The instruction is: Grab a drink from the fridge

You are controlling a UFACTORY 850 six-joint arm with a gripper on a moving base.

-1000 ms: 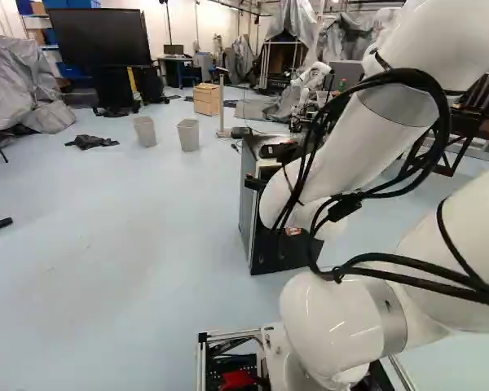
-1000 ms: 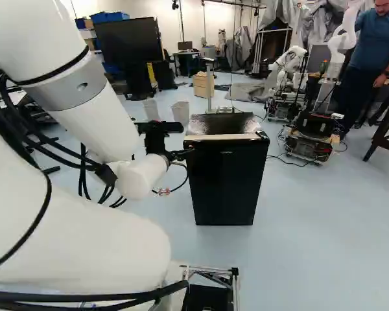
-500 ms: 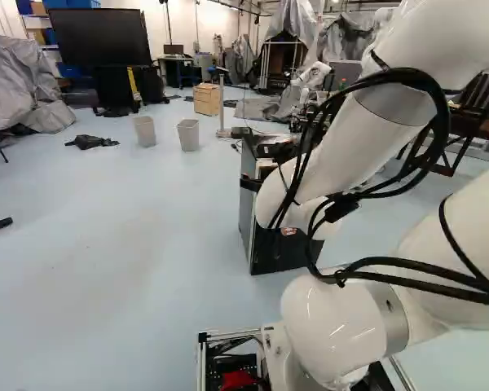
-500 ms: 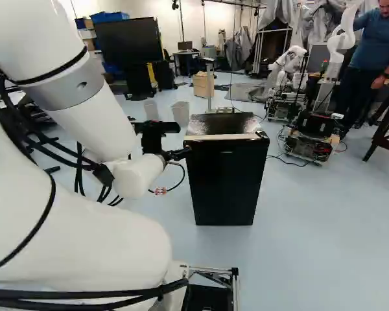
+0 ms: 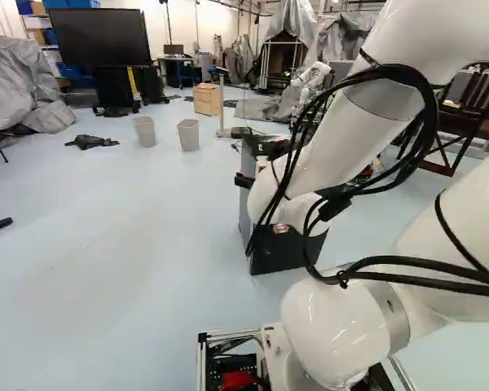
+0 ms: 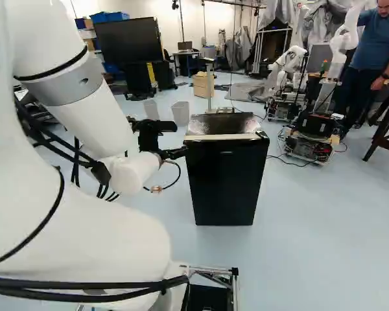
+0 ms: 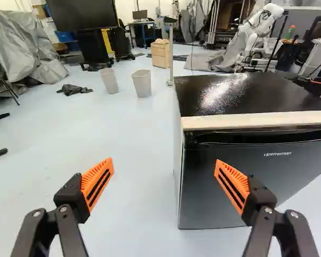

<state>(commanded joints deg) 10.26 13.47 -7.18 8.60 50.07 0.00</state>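
In the right base view my gripper (image 6: 175, 153) is at the near left corner of the black fridge (image 6: 223, 184), level with the upper part of its door. Seen from the wrist, the gripper (image 7: 165, 170) stands wide open, nothing between its orange pads. One finger is in front of the door of the fridge (image 7: 230, 187), near its side edge; the other is over bare floor beside it. Whether the nearer finger touches the door I cannot tell. The fridge door is closed, hiding the inside. A pale strip runs along the top's front edge.
Beyond the fridge are two grey bins (image 6: 181, 113), a wooden drawer box (image 6: 203, 84) and a post on a base (image 7: 170, 53). Another robot (image 6: 288, 68) stands farther back. A large dark screen (image 5: 99, 37) is at the far left, near grey sheeting (image 5: 20, 85).
The arm's wrist has shifted a little leftward in both base views, drawing the gripper slightly away from the fridge. The base and the fridge have stayed put.
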